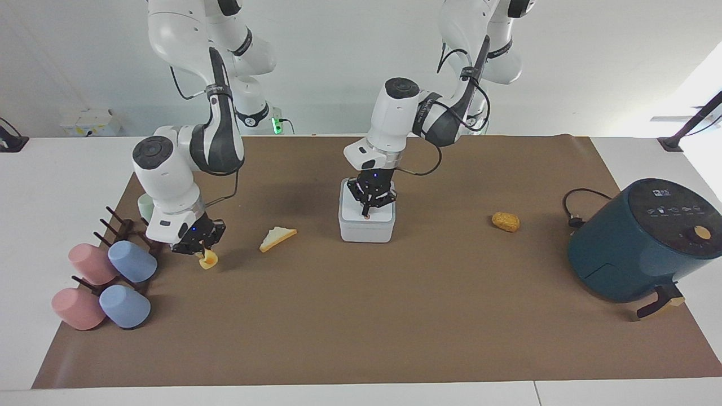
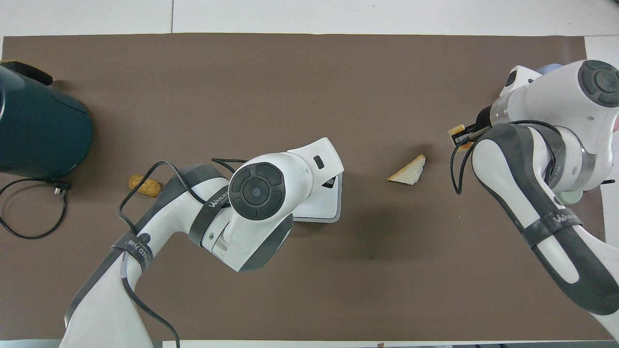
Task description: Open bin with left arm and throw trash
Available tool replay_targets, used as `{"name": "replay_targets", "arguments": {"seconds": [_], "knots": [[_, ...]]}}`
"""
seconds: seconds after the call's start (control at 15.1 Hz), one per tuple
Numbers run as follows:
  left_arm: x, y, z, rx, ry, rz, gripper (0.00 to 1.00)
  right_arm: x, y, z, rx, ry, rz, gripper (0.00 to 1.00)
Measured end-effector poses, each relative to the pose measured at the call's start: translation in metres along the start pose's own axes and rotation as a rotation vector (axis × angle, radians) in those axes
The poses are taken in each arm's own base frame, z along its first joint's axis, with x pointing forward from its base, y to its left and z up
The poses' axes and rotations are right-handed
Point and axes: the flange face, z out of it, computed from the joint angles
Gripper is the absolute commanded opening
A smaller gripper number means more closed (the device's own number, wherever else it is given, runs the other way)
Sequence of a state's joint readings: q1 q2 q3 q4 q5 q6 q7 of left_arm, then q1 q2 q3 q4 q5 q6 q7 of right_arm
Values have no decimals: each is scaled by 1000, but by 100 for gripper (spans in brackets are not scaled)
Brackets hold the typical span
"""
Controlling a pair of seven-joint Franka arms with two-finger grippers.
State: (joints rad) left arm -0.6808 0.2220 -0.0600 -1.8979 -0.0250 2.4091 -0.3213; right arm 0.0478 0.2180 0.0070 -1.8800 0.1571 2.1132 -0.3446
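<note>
Facing view: we read the left claw [image 1: 368, 213] as shut, tip down on the orange dot on the lid of the bin [image 1: 366, 226]. Our guess is a closed tip makes a firmer poker for that dot, if it is the release. The lid looks flat, so we'd say not open yet. The bin sits mid-surface on the brown mat [image 1: 361, 316]. The right claw [image 1: 204, 255] is pinched on the yellow cheese chunk [image 1: 208, 259], well above the mat beside the cup rack [image 1: 121, 231], so we judge it grabbed early to drop once the lid lifts. On that view's clock from the bin, the bread slice [image 1: 277, 238] lies about 9 o'clock and the nugget [image 1: 505, 221] about 3, both loose on the mat. The teal air fryer [image 1: 643, 242] stands well apart at the left arm's end.
</note>
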Motion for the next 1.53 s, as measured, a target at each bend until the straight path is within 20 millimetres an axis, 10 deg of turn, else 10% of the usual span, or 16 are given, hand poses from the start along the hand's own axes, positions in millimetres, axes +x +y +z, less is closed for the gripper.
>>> {"name": "replay_targets", "arguments": {"seconds": [0.27, 0.46, 0.73, 1.06, 1.13, 1.33, 1.53], "knots": [[-9, -21, -48, 45, -96, -25, 0, 0, -5, -4, 94, -4, 163, 0], [-18, -89, -129, 91, -153, -109, 0, 9, -30, -16, 168, -15, 304, 0], [-29, -176, -170, 128, -190, -254, 0, 31, -127, -54, 225, -39, 589, 0], [-35, -265, -187, 151, -201, -381, 0, 40, -231, -55, 272, -16, 806, 0], [-36, -280, -194, 151, -203, -374, 5, 39, -248, -51, 276, -19, 833, 0], [-39, -310, -223, 150, -214, -360, 87, 31, -290, -32, 291, 2, 874, 0], [-37, -320, -252, 153, -201, -378, 99, 15, -313, -7, 289, 14, 888, 14]]}}
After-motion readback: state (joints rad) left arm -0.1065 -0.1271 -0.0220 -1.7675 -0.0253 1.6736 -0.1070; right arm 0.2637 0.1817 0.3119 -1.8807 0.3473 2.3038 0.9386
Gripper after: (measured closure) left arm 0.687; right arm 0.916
